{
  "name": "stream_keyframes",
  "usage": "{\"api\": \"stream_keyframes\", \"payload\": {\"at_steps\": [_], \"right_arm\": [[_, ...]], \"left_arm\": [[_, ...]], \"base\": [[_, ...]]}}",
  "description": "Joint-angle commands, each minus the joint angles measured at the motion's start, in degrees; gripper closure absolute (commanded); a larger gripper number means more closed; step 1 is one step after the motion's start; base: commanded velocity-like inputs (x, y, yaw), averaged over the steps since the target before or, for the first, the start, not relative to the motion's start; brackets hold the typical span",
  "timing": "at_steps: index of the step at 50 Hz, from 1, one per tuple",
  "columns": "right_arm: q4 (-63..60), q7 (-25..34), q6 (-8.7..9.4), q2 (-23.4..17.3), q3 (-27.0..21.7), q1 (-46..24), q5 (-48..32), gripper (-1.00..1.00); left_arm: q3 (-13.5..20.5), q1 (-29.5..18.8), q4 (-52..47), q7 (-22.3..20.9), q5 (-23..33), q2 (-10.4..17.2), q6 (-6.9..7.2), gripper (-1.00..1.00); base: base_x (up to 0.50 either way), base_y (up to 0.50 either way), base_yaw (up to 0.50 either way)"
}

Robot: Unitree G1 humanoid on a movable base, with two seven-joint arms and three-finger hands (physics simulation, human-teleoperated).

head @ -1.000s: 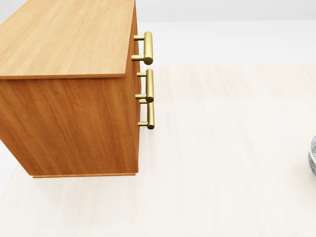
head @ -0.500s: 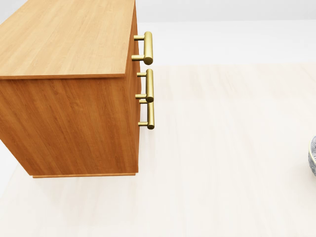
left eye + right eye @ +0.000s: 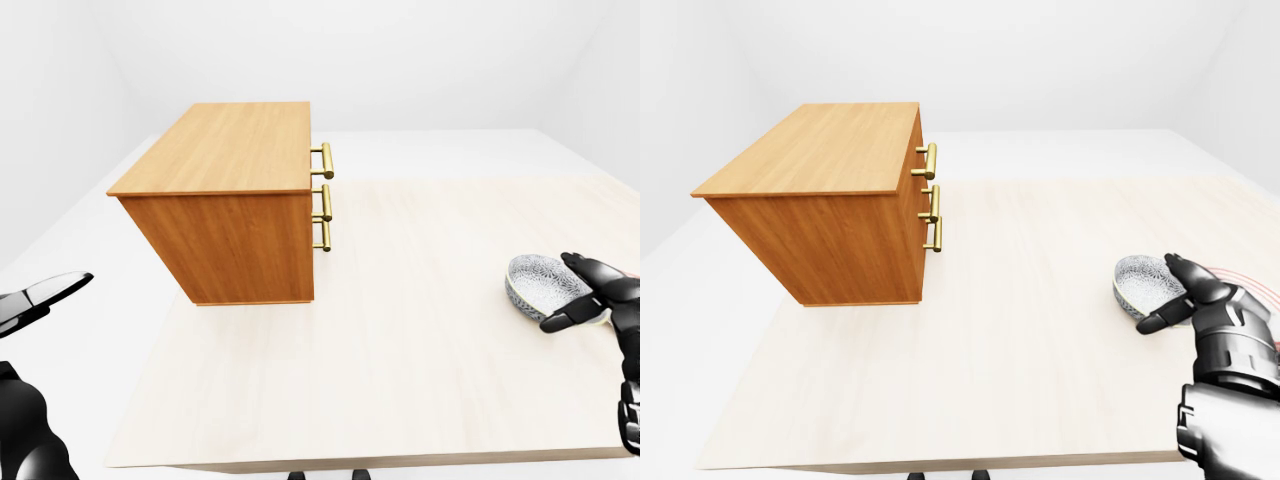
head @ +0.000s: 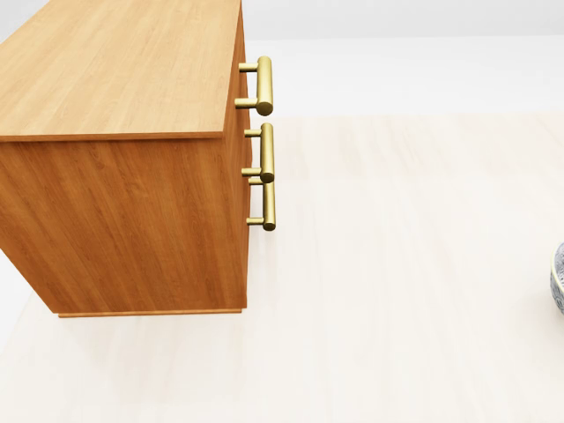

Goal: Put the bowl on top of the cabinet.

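One cabinet (image 3: 230, 190) stands on the one pale wooden bench (image 3: 400, 350), toward the left of the left-eye view. It carries three brass handles on its right-facing side, stacked one above another: top (image 4: 264, 85), middle (image 4: 267, 152), bottom (image 4: 269, 207). Its top is bare wood.

One bowl (image 3: 1140, 280), white with a grey pattern, is on the bench at the right, well apart from the cabinet. Only a sliver of it shows at the right edge of the head view.

Two robot hands show. The right robot hand (image 3: 1210, 305) is at the bowl's right rim, one finger over the far edge and the thumb by the near edge; whether they clamp the rim cannot be told. The left robot hand (image 3: 35, 300) hangs off the bench's left side, fingers stretched apart, holding nothing.

Against the head view half a second and a second ago, nothing differs: cabinet, handles and bowl sliver sit in the same places.
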Motion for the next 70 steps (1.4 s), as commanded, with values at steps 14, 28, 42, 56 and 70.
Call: {"api": "stream_keyframes", "payload": {"at_steps": [14, 28, 42, 56, 70], "right_arm": [[2.4, -1.9, 0.00, 4.2, 1.4, -0.8, -1.2, -1.00], [4.0, -3.5, 0.00, 5.0, 1.1, 2.4, 1.3, -1.00], [4.3, -1.8, 0.00, 4.7, 2.0, 5.2, 0.0, -1.00], [4.8, -1.8, 0.00, 5.7, 2.2, 5.0, -0.2, -1.00], [4.7, -1.7, 0.00, 5.7, 2.1, 5.0, 0.0, -1.00]], "left_arm": [[0.3, -0.1, 0.2, 0.2, -0.5, 0.4, 0.00, -1.00], [0.0, -0.1, 0.3, 0.1, -0.3, 0.3, 0.00, -1.00], [-0.1, 0.0, 0.3, 0.0, 0.0, 0.0, 0.00, -1.00], [-0.2, 0.3, 0.7, -0.3, 0.2, -0.3, 0.00, -1.00], [0.0, 0.2, 0.2, -0.2, -0.1, -0.2, 0.00, -1.00]], "base": [[0.00, 0.00, 0.00], [0.00, 0.00, 0.00], [0.00, 0.00, 0.00], [0.00, 0.00, 0.00], [0.00, 0.00, 0.00]]}}
